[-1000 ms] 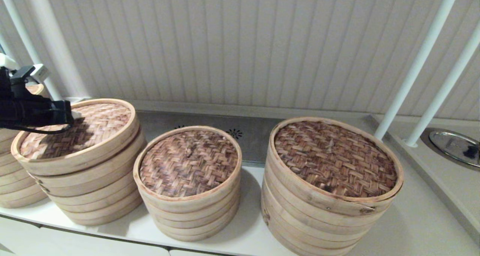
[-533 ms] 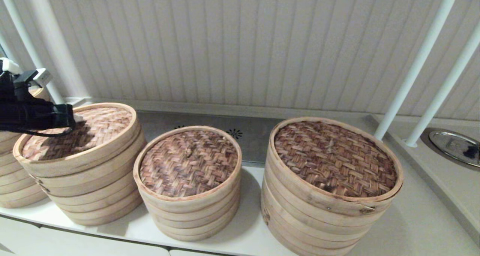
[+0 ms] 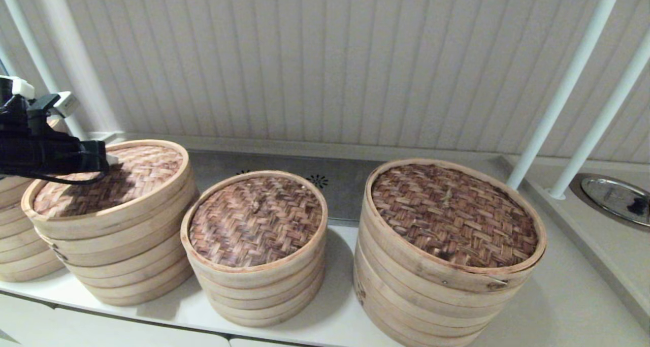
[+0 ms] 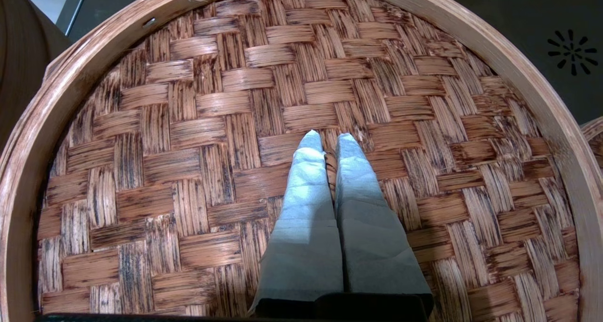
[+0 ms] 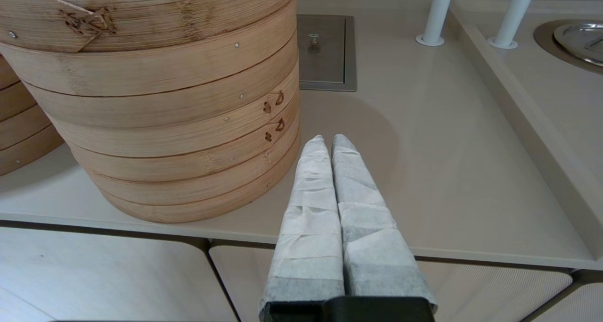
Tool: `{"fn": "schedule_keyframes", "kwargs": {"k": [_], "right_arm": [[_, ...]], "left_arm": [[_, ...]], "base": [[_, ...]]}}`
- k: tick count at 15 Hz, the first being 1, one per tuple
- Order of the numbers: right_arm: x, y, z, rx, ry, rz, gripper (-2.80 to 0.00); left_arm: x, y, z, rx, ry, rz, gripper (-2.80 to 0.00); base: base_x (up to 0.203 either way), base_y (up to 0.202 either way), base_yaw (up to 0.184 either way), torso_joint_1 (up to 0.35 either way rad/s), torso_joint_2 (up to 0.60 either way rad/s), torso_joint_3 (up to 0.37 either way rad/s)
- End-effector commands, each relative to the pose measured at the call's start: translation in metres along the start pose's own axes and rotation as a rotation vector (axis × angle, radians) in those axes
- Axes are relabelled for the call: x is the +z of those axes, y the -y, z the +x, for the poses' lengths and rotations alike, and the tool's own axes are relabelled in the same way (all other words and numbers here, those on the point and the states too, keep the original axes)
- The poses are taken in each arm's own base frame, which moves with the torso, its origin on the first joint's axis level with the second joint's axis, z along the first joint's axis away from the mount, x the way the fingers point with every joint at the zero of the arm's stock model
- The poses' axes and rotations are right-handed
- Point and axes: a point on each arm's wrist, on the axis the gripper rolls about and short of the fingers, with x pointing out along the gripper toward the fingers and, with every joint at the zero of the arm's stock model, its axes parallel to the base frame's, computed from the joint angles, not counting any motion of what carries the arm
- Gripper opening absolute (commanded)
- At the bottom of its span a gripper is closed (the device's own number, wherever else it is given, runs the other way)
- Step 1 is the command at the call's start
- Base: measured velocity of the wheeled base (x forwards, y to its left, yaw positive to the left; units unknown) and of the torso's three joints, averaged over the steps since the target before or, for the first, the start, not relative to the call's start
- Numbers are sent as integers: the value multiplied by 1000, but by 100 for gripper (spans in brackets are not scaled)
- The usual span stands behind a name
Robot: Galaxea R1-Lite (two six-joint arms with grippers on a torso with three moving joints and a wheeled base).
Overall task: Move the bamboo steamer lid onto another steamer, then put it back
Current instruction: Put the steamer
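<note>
The bamboo steamer lid (image 3: 127, 177), light tan weave with a pale rim, lies slightly tilted over the left stack of rings. My left gripper (image 3: 104, 160) reaches in from the left over its centre. In the left wrist view the gripper (image 4: 330, 145) is shut on the lid's small dark loop handle (image 4: 330, 164), with the lid's weave (image 4: 212, 124) filling the frame. The smallest steamer (image 3: 256, 220), with a reddish-brown top, stands in the middle. My right gripper (image 5: 329, 140) is shut on nothing, low by the counter's front edge, and is out of the head view.
The widest steamer (image 3: 452, 220) stands at the right, close beside the right gripper (image 5: 155, 100). Another stack (image 3: 18, 255) sits at the far left edge. Two white poles (image 3: 558, 98) and a metal basin (image 3: 617, 198) are at the right. A wall runs behind.
The left gripper and the lid have shifted a little to the right, and the lid's tilt has lessened. The other steamers have not moved.
</note>
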Motion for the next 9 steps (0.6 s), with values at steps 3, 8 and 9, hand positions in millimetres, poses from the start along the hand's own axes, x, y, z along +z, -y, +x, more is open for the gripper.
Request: {"fn": "schedule_keyframes", "kwargs": {"k": [3,8,9], "right_arm": [[-1,0,0,0,-4,1,-280],[0,0,0,0,-3,1,-280],[0,0,0,0,-3,1,-280]], "left_arm": [[-6,-1,4,-4,-24,-9,-280],[-11,-1,7,-7,-40,-10,0],[-10,-1,6,-7,-32,-14,0]], "base": [[0,0,0,0,0,0],[0,0,0,0,0,0],[0,0,0,0,0,0]]}}
